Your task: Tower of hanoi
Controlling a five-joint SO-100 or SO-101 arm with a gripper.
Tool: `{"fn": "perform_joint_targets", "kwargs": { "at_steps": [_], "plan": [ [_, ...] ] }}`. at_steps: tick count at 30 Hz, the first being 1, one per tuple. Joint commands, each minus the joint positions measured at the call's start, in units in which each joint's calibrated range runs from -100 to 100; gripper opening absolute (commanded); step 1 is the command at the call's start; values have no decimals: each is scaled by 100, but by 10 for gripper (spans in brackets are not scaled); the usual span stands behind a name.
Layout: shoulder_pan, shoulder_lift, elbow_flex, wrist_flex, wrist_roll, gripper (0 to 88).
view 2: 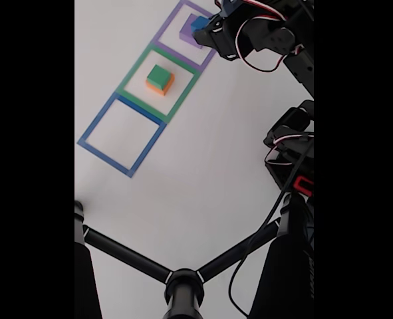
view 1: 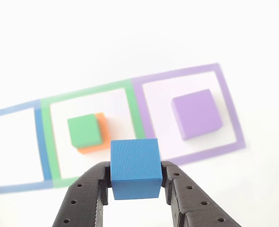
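"What did the claw [view 1: 135, 187] have?"

"It had the blue block [view 1: 135, 168]. The two black fingers were shut tight on its sides, one on each side. The block was up in the air, not on the table [view 1: 233, 189]."

"Where were the other blocks?"

"In the other view, the green block [view 1: 84, 130] sat on top of the orange block [view 1: 95, 144]. They were inside the green taped square [view 1: 88, 94]. The purple block [view 1: 197, 114] sat alone inside the purple taped square [view 1: 229, 109]. The blue taped square [view 2: 121, 135] had nothing in it."

"So which way was the blue block from the others?"

"In the other view, the green and orange pile was up and to the left of the claw. The purple block was up and to the right. In the fixed view, the claw [view 2: 197, 28] and the blue block [view 2: 199, 25] hung near the purple block [view 2: 189, 33], well apart from the green and orange pile [view 2: 160, 79]."

"Where would it go next?"

"I can't know that. I think the blue block could go on the purple block, since that one was closer. Then the claw would only have to go down and let go. It must land flat in the middle, or it could slide off."
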Motion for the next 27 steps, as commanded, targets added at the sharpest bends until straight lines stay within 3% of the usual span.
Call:
{"fn": "perform_joint_targets", "kwargs": {
  "at_steps": [1,8,16,27],
  "plan": [
    [-491,-102,-1700,1521,59,3],
    [-1430,-85,-2690,2339,59,3],
    [-1747,-29,-2509,2104,59,4],
    [-1066,-150,682,-1070,59,5]
  ]
}}
